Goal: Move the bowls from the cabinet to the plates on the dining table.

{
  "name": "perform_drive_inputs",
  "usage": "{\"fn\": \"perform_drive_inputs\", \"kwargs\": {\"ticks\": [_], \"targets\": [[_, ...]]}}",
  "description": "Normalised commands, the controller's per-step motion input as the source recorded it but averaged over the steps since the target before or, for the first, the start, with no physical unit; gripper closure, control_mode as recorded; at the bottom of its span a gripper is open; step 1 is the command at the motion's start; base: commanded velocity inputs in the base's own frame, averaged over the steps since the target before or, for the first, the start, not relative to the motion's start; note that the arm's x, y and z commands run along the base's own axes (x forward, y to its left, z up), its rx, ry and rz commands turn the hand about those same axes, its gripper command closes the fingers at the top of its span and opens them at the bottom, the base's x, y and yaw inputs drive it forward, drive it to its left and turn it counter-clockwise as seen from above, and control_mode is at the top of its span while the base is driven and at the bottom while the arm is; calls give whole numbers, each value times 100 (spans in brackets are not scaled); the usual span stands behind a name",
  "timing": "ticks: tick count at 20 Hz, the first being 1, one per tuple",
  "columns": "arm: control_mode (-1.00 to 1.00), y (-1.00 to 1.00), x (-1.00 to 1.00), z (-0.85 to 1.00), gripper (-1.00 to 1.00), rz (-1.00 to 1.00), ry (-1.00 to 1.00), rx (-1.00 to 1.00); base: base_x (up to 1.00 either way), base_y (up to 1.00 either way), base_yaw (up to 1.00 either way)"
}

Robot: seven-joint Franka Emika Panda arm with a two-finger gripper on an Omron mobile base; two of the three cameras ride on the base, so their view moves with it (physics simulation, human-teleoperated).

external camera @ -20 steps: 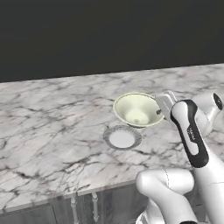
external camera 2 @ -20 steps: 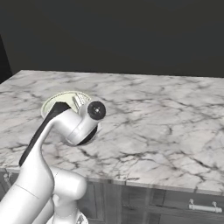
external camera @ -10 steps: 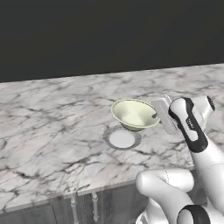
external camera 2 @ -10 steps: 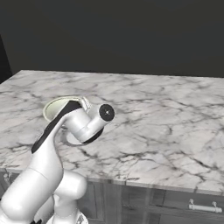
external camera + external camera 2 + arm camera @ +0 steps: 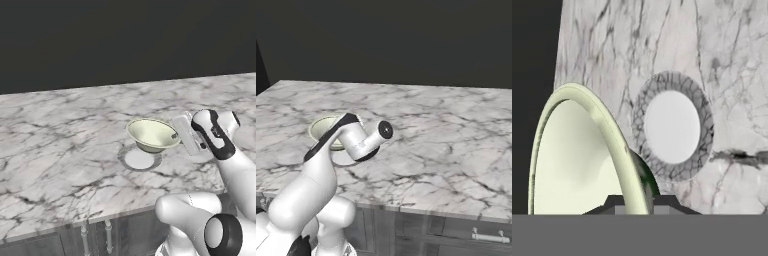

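Note:
A pale cream-green bowl (image 5: 152, 134) hangs tilted just above the dining table (image 5: 60, 150), its rim pinched on the right side by my gripper (image 5: 176, 136), which is shut on it. A small grey-white plate (image 5: 140, 159) lies on the marble right under and slightly in front of the bowl. In the hand view the bowl (image 5: 577, 155) stands edge-on between my fingertips (image 5: 614, 202), and the plate (image 5: 673, 126) lies beyond it. From the right base view the bowl (image 5: 323, 127) peeks out behind my arm. The cabinet is out of view.
The marble top (image 5: 446, 135) stretches wide to both sides of the plate. Its near edge runs above dark grey fronts with silver handles (image 5: 488, 235). A dark wall rises beyond the far edge.
The bowl, still in my gripper, has sunk a little and drifted left towards the plate. The wrist has turned as the arm drew back. The plate has stayed put.

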Motion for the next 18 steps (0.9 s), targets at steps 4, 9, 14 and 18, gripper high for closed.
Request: {"fn": "perform_drive_inputs", "kwargs": {"ticks": [4, 9, 14, 18], "targets": [[-100, 0, 2, -17, 100, 1, 0, -2, 0, 0, 0], [-100, 0, 10, -14, 100, 0, -1, -4, 0, 0, 0], [-100, 6, 12, -15, 100, 0, 0, -9, 0, 0, 0], [-100, 10, 13, -20, 100, 0, 0, -12, 0, 0, 0]]}}
